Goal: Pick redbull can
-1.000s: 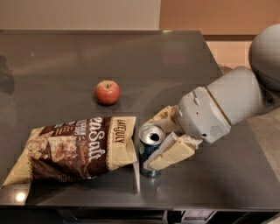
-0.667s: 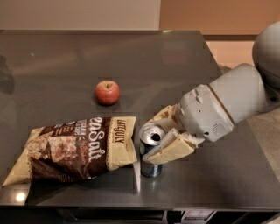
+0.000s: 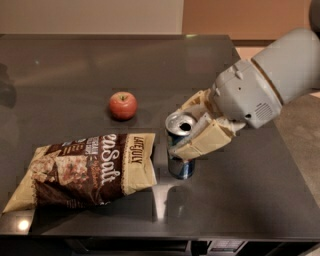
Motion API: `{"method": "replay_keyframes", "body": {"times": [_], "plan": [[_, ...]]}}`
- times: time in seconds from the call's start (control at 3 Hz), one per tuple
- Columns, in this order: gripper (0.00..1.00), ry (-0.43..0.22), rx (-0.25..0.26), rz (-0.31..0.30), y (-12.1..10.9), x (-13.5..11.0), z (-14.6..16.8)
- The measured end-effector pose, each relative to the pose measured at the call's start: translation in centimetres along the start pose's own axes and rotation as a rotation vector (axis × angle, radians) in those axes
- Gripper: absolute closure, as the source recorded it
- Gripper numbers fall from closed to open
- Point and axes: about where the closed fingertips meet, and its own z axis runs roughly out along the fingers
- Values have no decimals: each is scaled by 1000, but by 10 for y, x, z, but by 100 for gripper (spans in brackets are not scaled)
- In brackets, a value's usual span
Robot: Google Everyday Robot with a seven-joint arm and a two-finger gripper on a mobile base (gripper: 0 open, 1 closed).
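redbull can [image 3: 179, 125] ~upright, long axis vert. — gripper [image 3: 186, 134] clamped on it.

A dark glossy table [image 3: 75, 65] stands before a pale wall [image 3: 90, 15].

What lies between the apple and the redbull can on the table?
Only bare dark table, seen in the camera view. The apple sits left of the redbull can, which the tool grips.
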Motion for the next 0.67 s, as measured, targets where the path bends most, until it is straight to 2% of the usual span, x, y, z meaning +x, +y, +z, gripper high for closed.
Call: {"method": "replay_keyframes", "body": {"times": [0.33, 0.67], "plan": [[100, -10, 47, -28, -36, -36, -51], [100, -10, 47, -28, -36, -36, -51]]}}
